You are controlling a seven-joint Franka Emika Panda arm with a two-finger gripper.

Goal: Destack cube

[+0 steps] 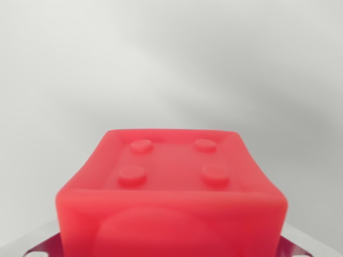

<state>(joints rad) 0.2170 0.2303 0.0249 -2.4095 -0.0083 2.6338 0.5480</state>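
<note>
Behind everything we see only a plain, blurred pale grey background point(171, 59), lighter toward the wrist view's left and shaded toward its right. A glossy red plastic cube point(170, 193) fills the lower middle of the wrist view, very close to the camera, its recessed top face carrying four round studs point(132, 174). Slivers of our gripper's fingertips show at both lower corners beside it. Our gripper's fingers are only partly in sight, spread to either side of the cube.
</note>
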